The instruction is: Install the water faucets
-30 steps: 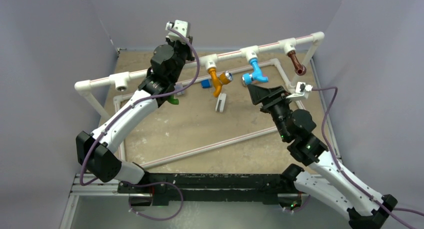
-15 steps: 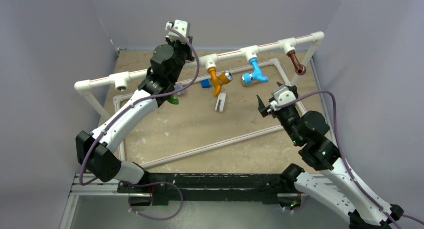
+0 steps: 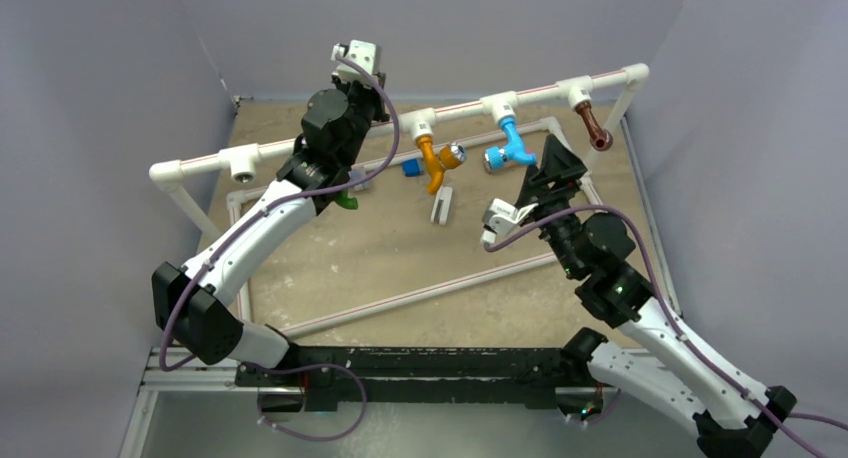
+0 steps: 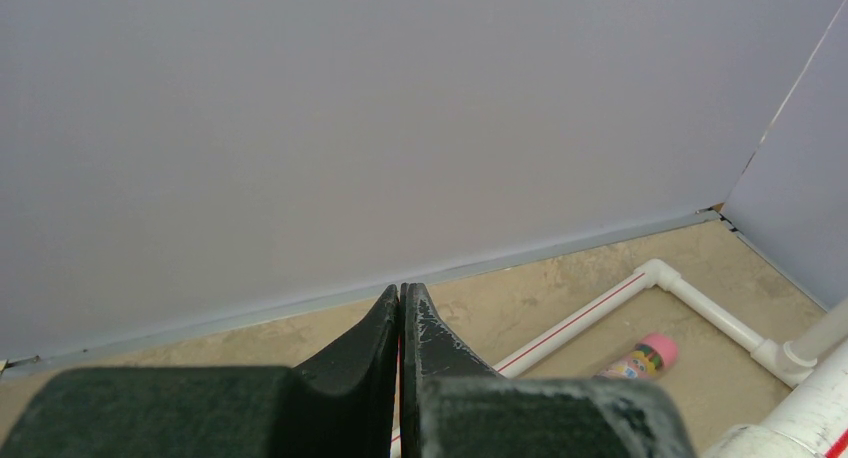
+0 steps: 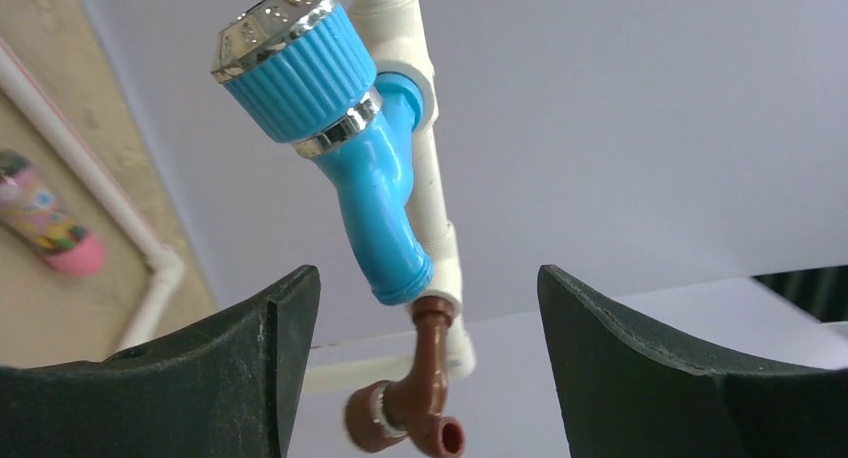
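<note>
The white pipe rail (image 3: 300, 148) spans the workspace. The orange faucet (image 3: 432, 164), blue faucet (image 3: 512, 146) and brown faucet (image 3: 594, 128) hang from its tees. The green faucet (image 3: 346, 201) peeks out from under the left arm. My right gripper (image 3: 556, 164) is open and empty, just right of the blue faucet. In the right wrist view (image 5: 425, 274) the blue faucet (image 5: 370, 178) and brown faucet (image 5: 415, 403) sit between and beyond the jaws. My left gripper (image 3: 378, 96) is shut and empty by the rail; the left wrist view (image 4: 401, 290) faces the back wall.
An empty tee (image 3: 243, 161) sits at the rail's left end. A small blue cube (image 3: 411, 166) and a white piece (image 3: 440, 205) lie on the tan floor. A pink-capped cylinder (image 4: 640, 358) lies near the low floor pipe frame (image 3: 420, 293). Walls stand close on three sides.
My right wrist has rolled over, so its camera is now on the left, and the open gripper has moved up beside the blue faucet. The left arm has not moved.
</note>
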